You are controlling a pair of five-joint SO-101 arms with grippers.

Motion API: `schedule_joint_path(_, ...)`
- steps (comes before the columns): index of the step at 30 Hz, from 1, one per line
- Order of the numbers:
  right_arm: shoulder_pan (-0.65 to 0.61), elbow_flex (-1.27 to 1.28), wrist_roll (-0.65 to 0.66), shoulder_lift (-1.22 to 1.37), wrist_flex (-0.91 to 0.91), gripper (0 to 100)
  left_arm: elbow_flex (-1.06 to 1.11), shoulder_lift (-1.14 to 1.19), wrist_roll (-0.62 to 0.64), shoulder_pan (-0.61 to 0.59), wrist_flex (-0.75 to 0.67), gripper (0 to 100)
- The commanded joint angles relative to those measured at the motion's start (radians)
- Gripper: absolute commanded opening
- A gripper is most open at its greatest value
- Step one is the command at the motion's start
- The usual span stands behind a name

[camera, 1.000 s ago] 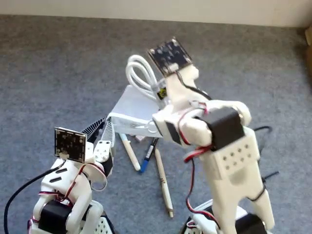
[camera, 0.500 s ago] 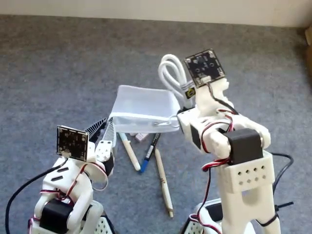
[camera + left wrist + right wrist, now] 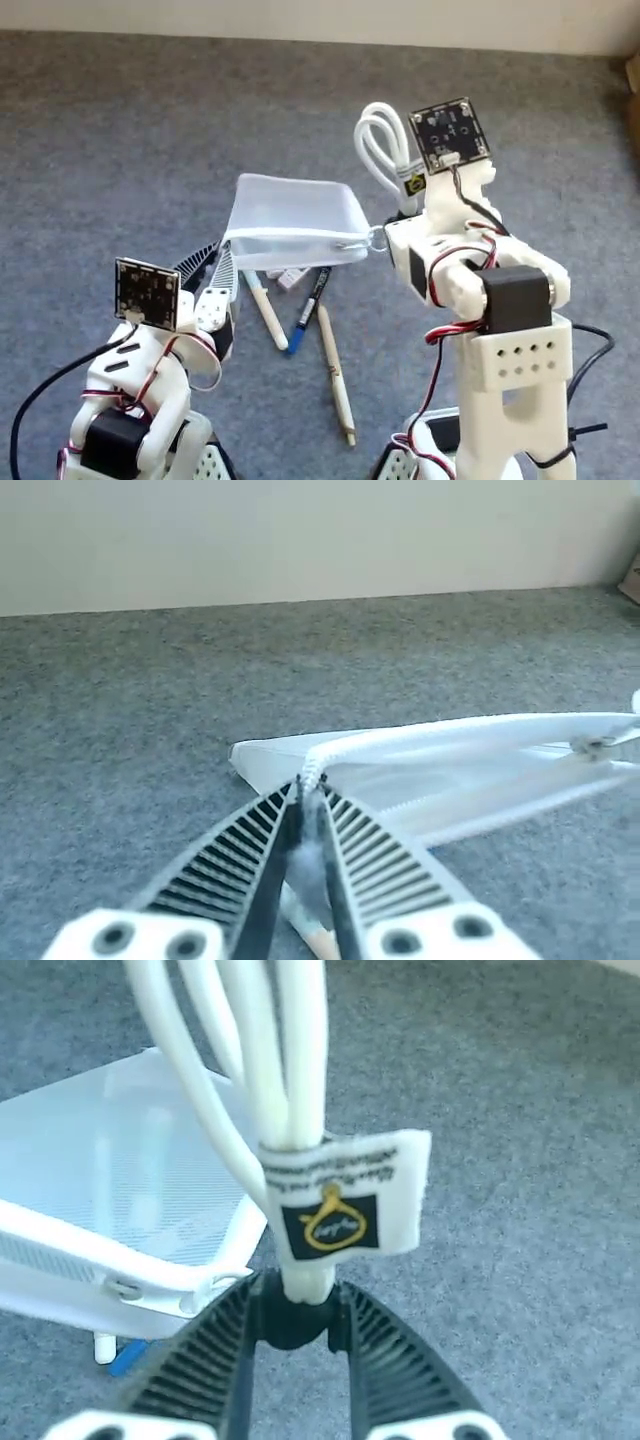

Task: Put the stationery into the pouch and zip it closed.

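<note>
The job is at the loading step. The left gripper point(image 3: 308, 788) has its fingers closed on one end of the pouch point(image 3: 295, 215), right at the zip end, holding that corner well above the grey worktop point(image 3: 120, 130). The pouch lies between the 2 arms with its mouth turned toward them. In the left wrist view the 2 zip strips part from each other, so the mouth looks open.

The right gripper point(image 3: 293, 1305) has its fingers clamped round the base of a looped white cable point(image 3: 383, 150) just below its tag point(image 3: 345, 1205). It holds the loops upright, just beside the pouch's far end, close to the zip pull point(image 3: 375, 238). The cable is outside the pouch.

3 pens point(image 3: 336, 375) and a small white piece point(image 3: 290, 280) lie on the worktop just in front of the mouth. Their upper ends are at the zip edge; whether any tip is inside cannot be told.

The next move probably calls for the right arm to swing the cable round to the open side, tip the loops flat and feed them through the mouth while the left fingers keep the corner held. The springy loops may catch the upper zip strip or push the light pouch away. The pens and the zip come afterwards.
</note>
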Motion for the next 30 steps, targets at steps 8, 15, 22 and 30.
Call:
schedule_joint_path(8, -0.024, -0.007, 0.012, -0.019, 0.039, 0.4, -0.004, -0.010, -0.012, -0.030, 0.000, 8)
schedule_joint_path(15, -0.087, -0.004, 0.012, -0.114, 0.070, 0.4, -0.001, -0.002, -0.011, 0.047, 0.040, 18)
schedule_joint_path(22, -0.188, -0.001, 0.020, -0.191, 0.074, 0.4, 0.082, -0.001, -0.058, 0.101, -0.005, 18)
schedule_joint_path(30, -0.259, -0.002, 0.021, -0.199, 0.101, 0.4, 0.120, -0.001, -0.063, 0.102, -0.049, 12)
